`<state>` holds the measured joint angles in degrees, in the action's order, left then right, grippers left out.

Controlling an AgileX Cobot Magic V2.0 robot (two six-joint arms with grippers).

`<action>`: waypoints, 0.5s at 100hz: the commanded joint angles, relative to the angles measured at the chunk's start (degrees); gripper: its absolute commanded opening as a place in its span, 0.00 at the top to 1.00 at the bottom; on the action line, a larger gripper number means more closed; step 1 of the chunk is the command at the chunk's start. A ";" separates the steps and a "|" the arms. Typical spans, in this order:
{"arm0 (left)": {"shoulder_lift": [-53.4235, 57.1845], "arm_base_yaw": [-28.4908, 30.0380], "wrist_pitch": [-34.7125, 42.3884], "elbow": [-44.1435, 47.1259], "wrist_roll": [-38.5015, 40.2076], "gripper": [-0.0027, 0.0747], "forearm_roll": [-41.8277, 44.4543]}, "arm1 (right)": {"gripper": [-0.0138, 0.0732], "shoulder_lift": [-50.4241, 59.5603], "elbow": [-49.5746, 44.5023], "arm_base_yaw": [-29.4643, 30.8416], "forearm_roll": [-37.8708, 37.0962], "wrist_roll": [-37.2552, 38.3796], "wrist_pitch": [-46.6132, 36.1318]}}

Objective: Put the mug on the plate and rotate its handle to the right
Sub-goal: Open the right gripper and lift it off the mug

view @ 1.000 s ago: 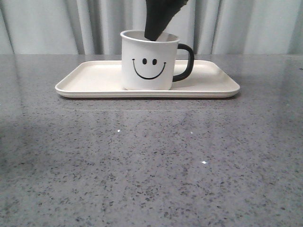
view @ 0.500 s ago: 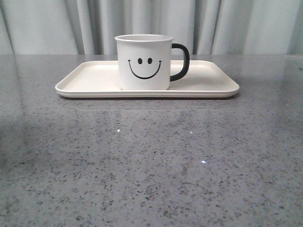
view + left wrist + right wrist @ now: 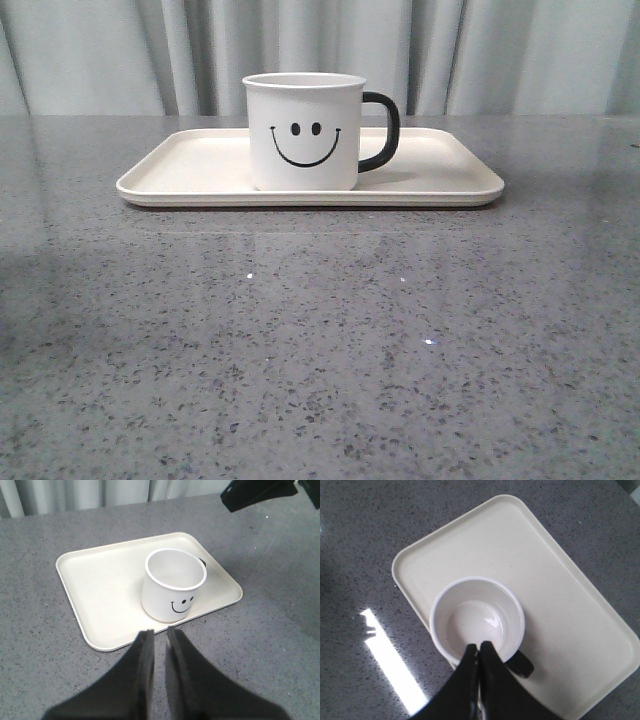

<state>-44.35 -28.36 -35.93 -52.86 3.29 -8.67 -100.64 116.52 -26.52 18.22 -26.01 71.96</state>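
**Mug seated on the plate, handle to the right, both grippers clear**

The right gripper [image 3: 479, 652] hangs above the mug [image 3: 304, 130], its two dark fingers pressed together with almost no gap and nothing between them. Seen from its wrist camera, the tips overlap the near rim of the mug, but the front view shows no arm anywhere near the mug, so I judge it to be well above and merely looking down into the empty white bowl. Closed and empty like this, it has no hold on anything.

The left gripper [image 3: 159, 640] sits off to the side over the bare tabletop [image 3: 320, 350], short of the plate's near edge. Its fingers stand nearly shut, only a thin slit between them, and they carry nothing. It points toward the mug without touching mug or plate.

The mug stands upright on the plate [image 3: 200, 170], a little left of the plate's centre in the front view, its base flat on the cream surface and well inside the low rim. The smiley face looks toward the front camera. The handle [image 3: 385, 130] juts out to the right, side-on, which matches what the task asks. The plate itself rests flat on the grey speckled tabletop, with pale curtains [image 3: 500, 50] behind.

With the mug steady and the handle turned right, the task looks complete to me.
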 commanded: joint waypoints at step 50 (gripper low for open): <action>13.70 -0.38 16.72 15.94 -0.36 0.99 -1.22 | 0.92 26.94 -31.73 0.29 0.15 8.47 -28.93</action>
<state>-31.74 -28.36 -25.94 -37.03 2.90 -9.01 -80.17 89.81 -26.52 17.76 -17.63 52.42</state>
